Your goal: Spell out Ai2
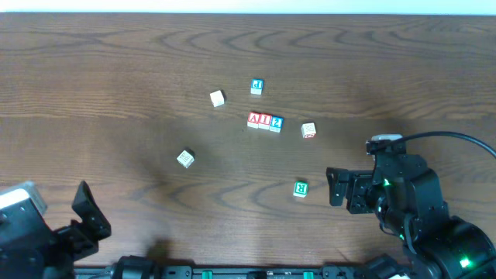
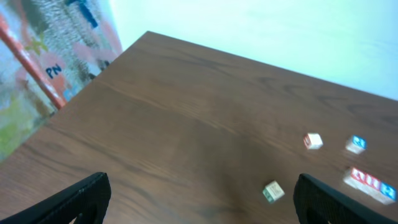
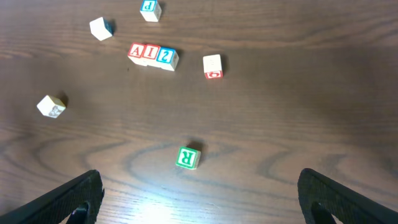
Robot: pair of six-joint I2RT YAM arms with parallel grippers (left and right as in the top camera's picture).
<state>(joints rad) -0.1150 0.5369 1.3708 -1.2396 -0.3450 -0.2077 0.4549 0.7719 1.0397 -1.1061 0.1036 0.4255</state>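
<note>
Three letter blocks stand touching in a row near the table's middle: a red A (image 1: 253, 119), a red I (image 1: 265, 120) and a blue 2 (image 1: 277, 123). The row also shows in the right wrist view (image 3: 153, 54) and, blurred, in the left wrist view (image 2: 370, 182). My left gripper (image 2: 202, 202) is open and empty at the front left, far from the row. My right gripper (image 3: 199, 199) is open and empty at the front right, above the table to the right of a green R block (image 3: 188, 157).
Loose blocks lie around the row: a blue P block (image 1: 257, 86), a white block (image 1: 218, 98), a white and red block (image 1: 308, 130), the green R block (image 1: 301, 188) and a pale block (image 1: 185, 159). The table's far edge runs along the top.
</note>
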